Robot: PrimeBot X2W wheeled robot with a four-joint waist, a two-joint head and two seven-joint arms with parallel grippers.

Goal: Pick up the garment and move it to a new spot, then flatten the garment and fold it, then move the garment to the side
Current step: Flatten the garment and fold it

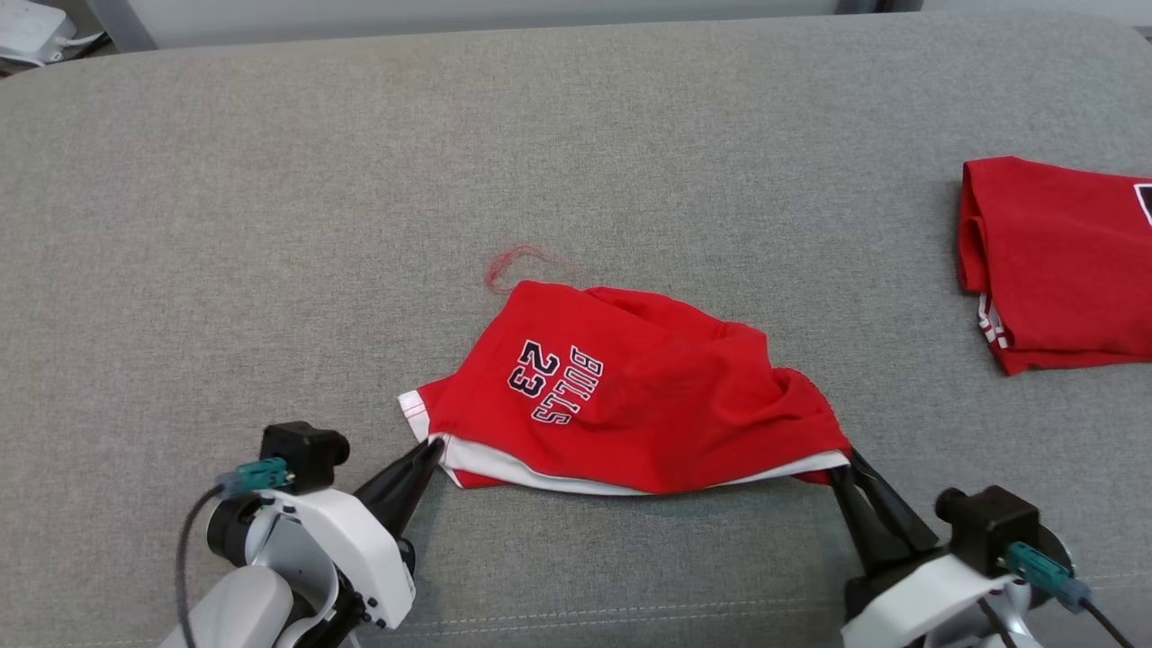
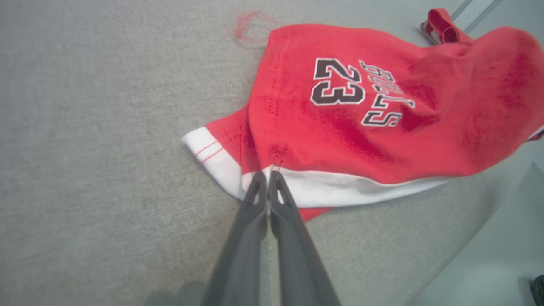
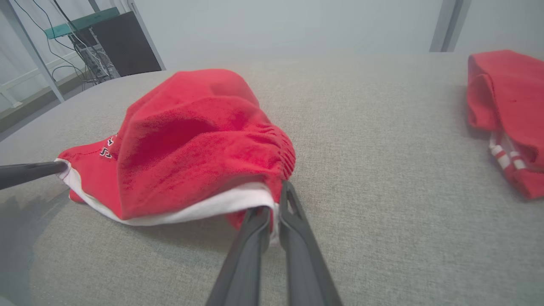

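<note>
The garment (image 1: 630, 387), red shorts with a white hem and "BULLS 23" printed on them, lies crumpled on the grey padded surface (image 1: 270, 225). My left gripper (image 1: 435, 447) is shut, its tips pinching the white hem at the garment's near left corner; the left wrist view shows the closed tips (image 2: 268, 175) on the hem of the garment (image 2: 361, 119). My right gripper (image 1: 846, 463) is shut on the near right corner. In the right wrist view the white hem of the garment (image 3: 191, 140) runs between that gripper's (image 3: 275, 199) fingers, and the left gripper (image 3: 59, 166) touches the near left corner.
A second red garment (image 1: 1062, 261) lies folded at the far right, also visible in the right wrist view (image 3: 505, 106). A loose red thread (image 1: 513, 265) sits just behind the shorts. The surface's front seam (image 1: 576, 621) runs close to both arms.
</note>
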